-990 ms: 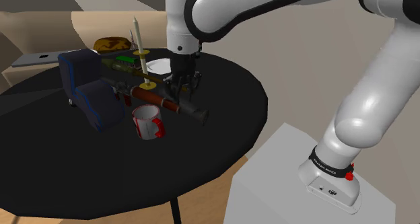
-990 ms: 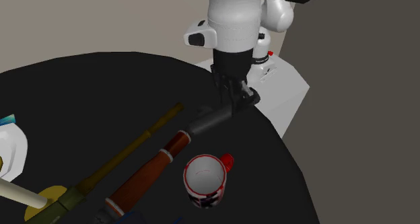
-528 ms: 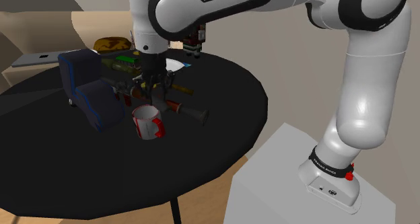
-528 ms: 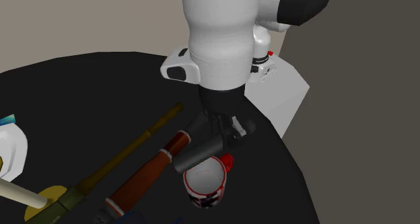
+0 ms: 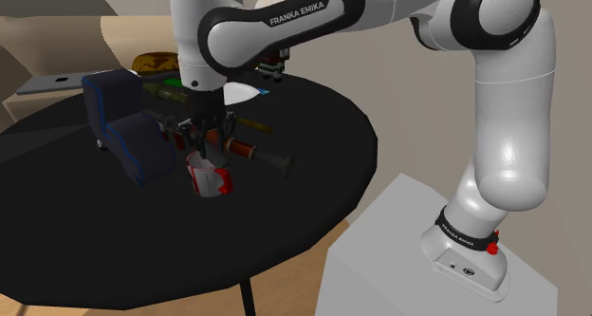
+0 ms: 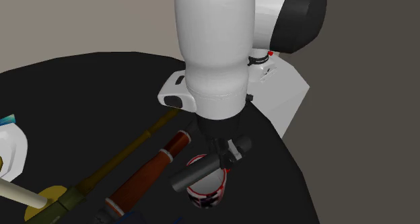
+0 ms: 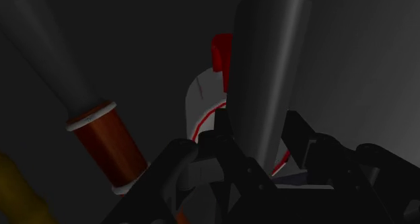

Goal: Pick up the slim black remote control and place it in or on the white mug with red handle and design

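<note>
The gripper [image 6: 225,160], clamped on the remote [image 6: 194,177], held it nearly level, its long axis crossing just above the mug [image 6: 207,190].

**One brand name, on the arm**

In the shoulder view, white capitals reading "FRANKA EMIKA" run along the dark section of the arm [image 5: 308,9]. The black band [image 5: 462,234] round the arm's foot, where it meets the stand [image 5: 398,267], carries a line of small white lettering, too small to make out. The dark design on the mug [image 6: 208,189] shows no readable letters.
</note>
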`<control>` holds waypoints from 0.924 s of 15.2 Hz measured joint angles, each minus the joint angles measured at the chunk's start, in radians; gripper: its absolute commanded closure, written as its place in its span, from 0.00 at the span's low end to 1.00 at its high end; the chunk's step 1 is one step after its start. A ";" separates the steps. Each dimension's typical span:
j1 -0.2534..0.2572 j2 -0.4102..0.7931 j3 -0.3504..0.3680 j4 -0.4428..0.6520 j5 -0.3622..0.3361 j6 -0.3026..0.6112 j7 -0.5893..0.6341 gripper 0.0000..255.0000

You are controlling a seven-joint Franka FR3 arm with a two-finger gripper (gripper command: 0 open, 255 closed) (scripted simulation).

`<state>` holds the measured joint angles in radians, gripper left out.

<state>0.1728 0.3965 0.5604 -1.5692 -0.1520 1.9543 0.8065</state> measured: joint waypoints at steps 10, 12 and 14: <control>0.001 0.017 -0.006 -0.049 -0.012 0.066 0.006 1.00; 0.001 0.018 -0.006 -0.049 -0.012 0.066 0.006 0.00; 0.001 0.018 -0.006 -0.050 -0.012 0.066 0.006 0.00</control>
<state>0.1736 0.4144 0.5545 -1.6190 -0.1639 2.0206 0.8122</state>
